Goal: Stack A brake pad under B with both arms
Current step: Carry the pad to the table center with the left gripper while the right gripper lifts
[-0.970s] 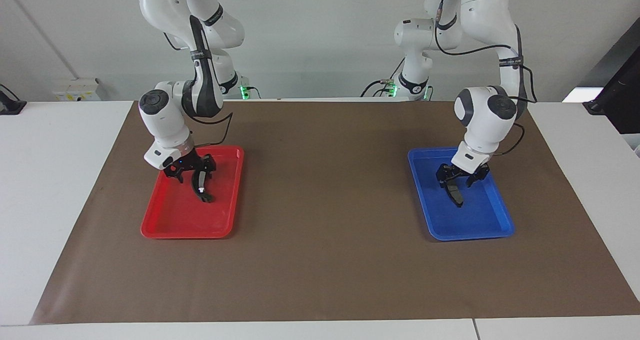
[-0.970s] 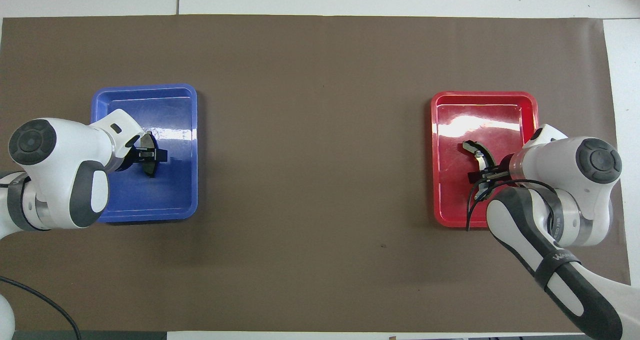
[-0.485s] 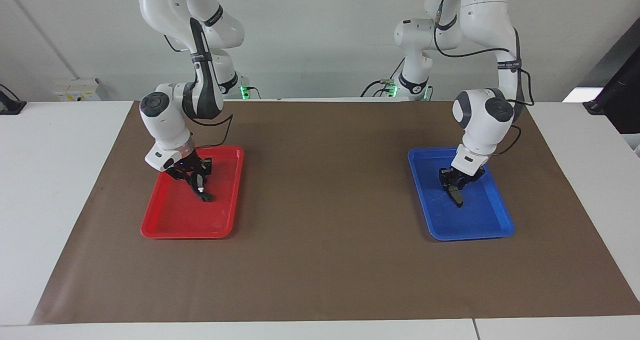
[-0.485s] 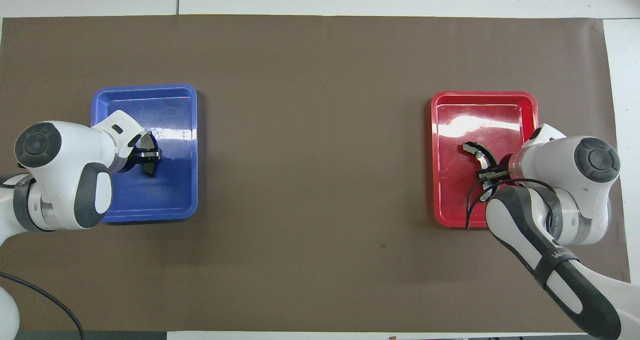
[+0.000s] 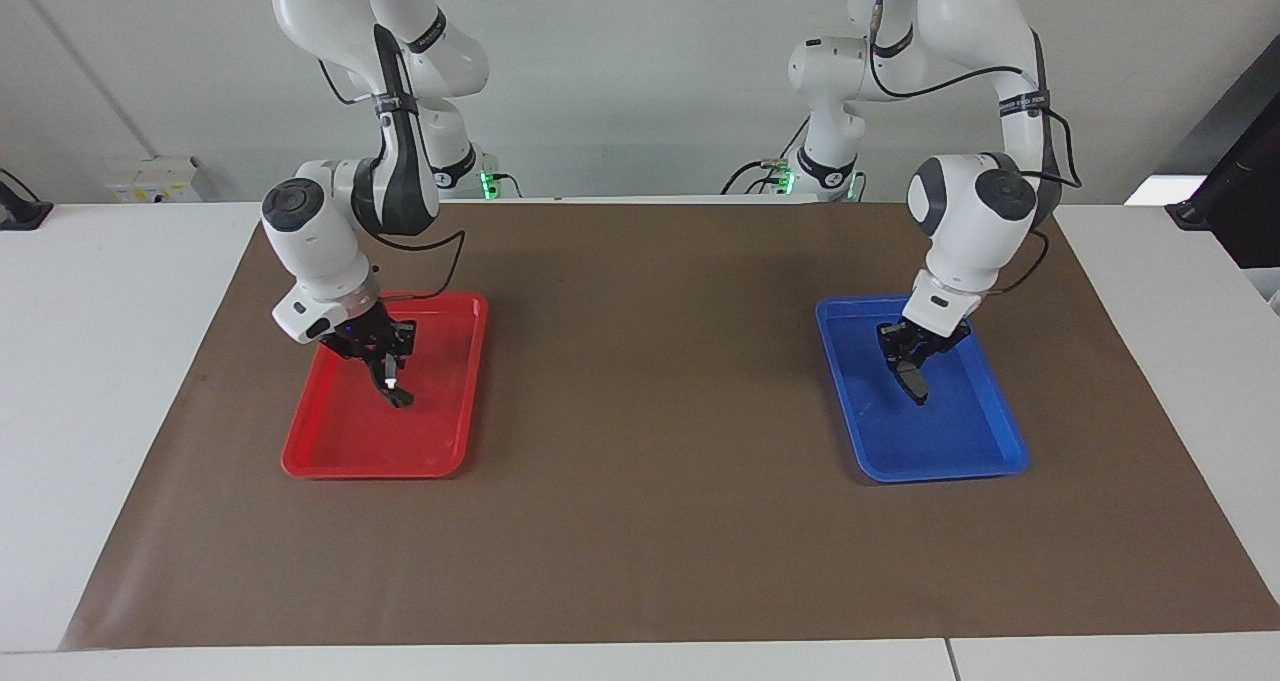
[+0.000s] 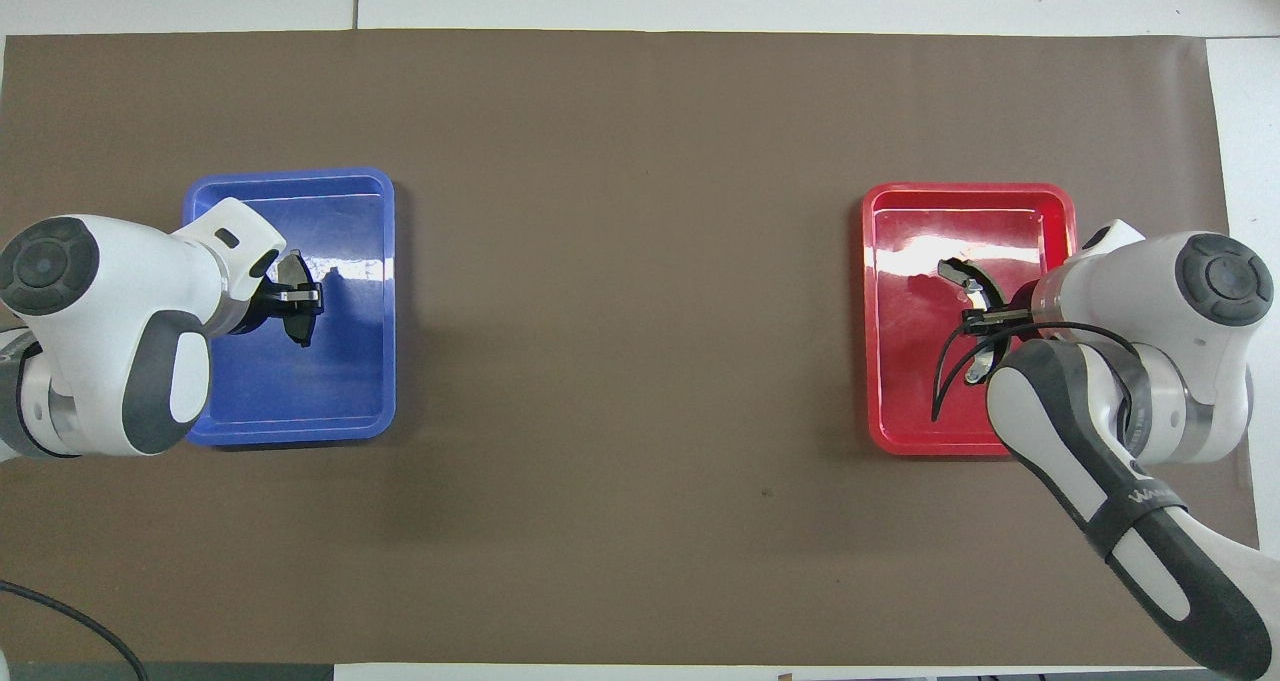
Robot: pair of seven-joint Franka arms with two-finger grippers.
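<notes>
My left claw grips the A brake pad over the blue tray; my right claw grips B over the red tray; neither view clearly shows both lifted

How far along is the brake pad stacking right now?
Done: both pieces gripped. In hand: left gripper holds the grey brake pad over the blue tray; right gripper holds the black crescent piece over the red tray. Left: stacking them.
</notes>
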